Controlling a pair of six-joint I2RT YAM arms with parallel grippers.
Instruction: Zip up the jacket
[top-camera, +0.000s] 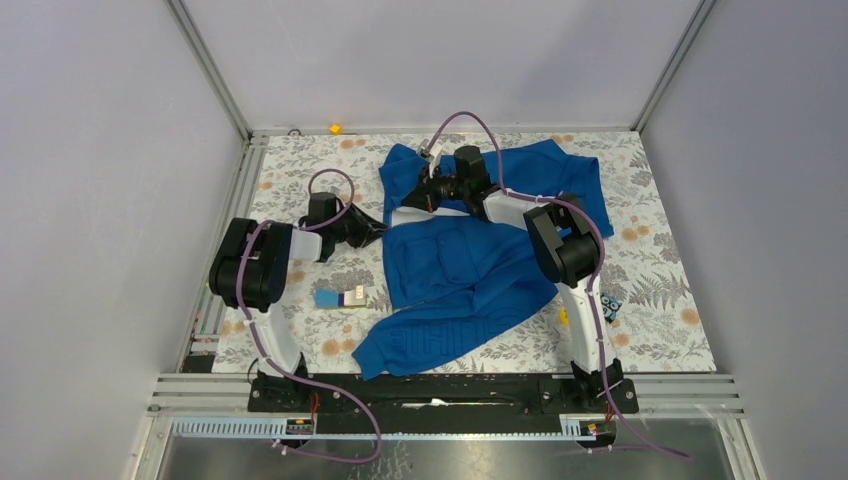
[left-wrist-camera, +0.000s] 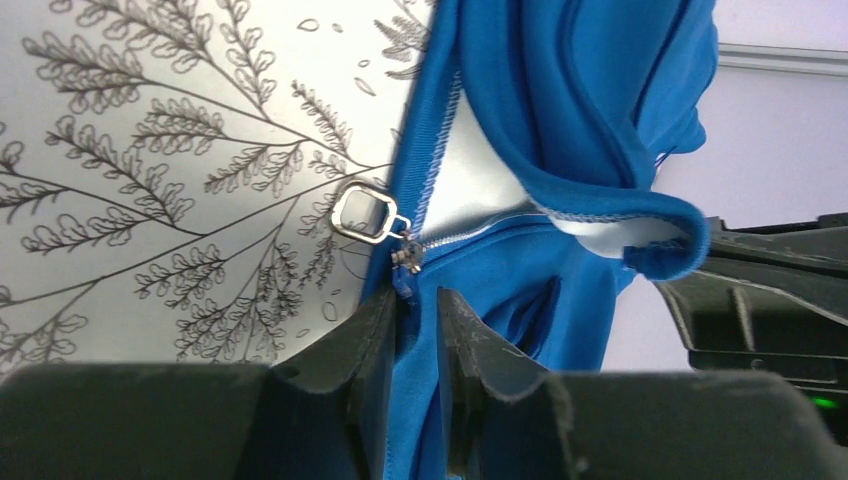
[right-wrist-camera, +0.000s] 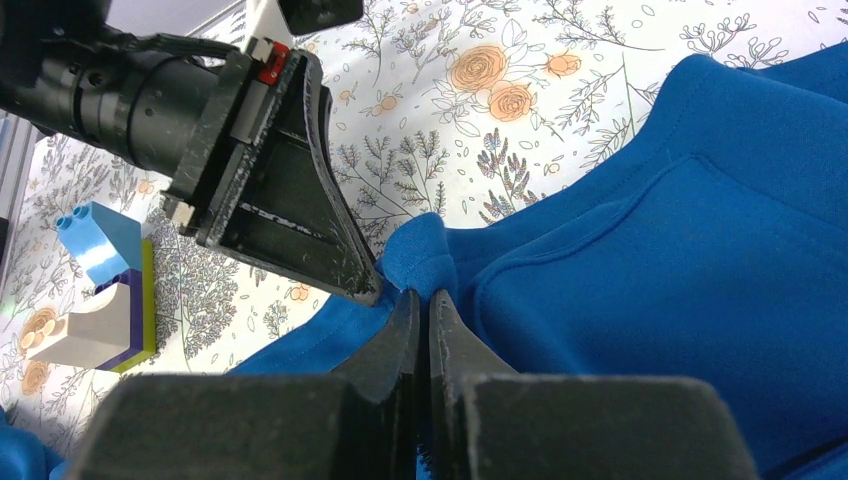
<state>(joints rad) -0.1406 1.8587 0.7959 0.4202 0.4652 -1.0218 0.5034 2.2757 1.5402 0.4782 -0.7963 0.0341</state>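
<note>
1. Floral-print bench (top-camera: 300, 170), blue jacket (top-camera: 460, 270) sprawled across its middle.
2. On its left edge, left claw (left-wrist-camera: 420, 318) narrow, pinching fabric just below the zipper slider (left-wrist-camera: 407, 258) — pull ring (left-wrist-camera: 362, 214) lying on the bench.
3. Close beside, right claw (right-wrist-camera: 421, 305) nearly closed — nipping a fold of jacket.

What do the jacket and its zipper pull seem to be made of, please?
The jacket looks like soft, matte knit fabric: it folds loosely, with stitched seams. The zipper pull looks like shiny silvery metal, though coated plastic is possible.
</note>
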